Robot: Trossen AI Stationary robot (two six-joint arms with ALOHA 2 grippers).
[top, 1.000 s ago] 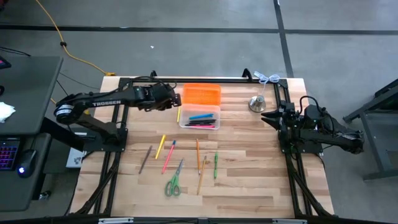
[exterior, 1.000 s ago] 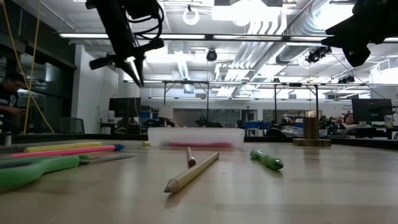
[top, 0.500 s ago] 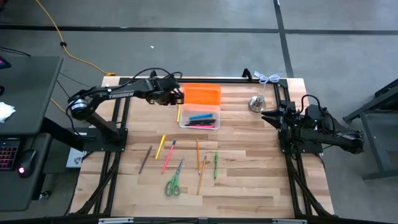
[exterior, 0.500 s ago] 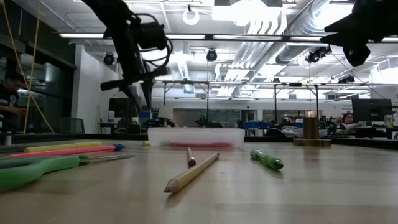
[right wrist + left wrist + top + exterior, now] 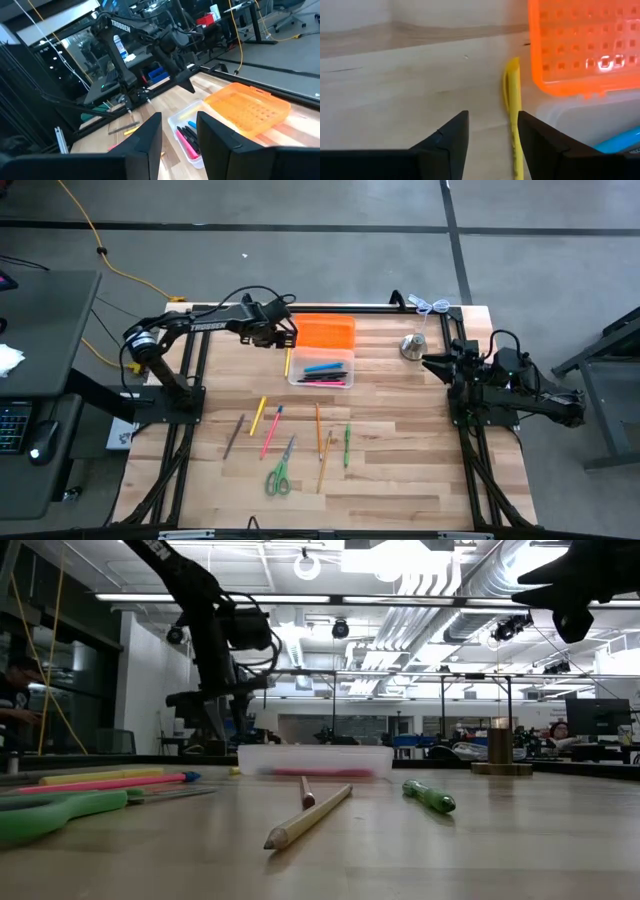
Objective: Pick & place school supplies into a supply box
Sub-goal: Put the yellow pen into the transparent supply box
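The supply box sits on the tabletop toward twelve o'clock of centre, its orange lid folded open flat behind it. Inside lie a blue pen and several dark and pink ones. A yellow marker lies on the wood just outside the box's nine o'clock wall.

The left pincer hangs above that marker's far end, beside the lid's nine o'clock edge. Only the left wrist view shows its state: the two dark fingers stand apart with nothing between them, and the yellow marker rests on the wood just beside one finger, touching neither.

Toward six o'clock of the box, well apart from it, loose supplies lie in a row: a dark pencil, a yellow marker, a pink marker, the green-handled scissors, orange pencils and a green marker. The low view shows them all lying flat.

A metal bell stands at three o'clock of the lid. The right pincer hovers near the tabletop's three o'clock edge, fingers parted and empty in its wrist view. Bare wood remains around five o'clock.
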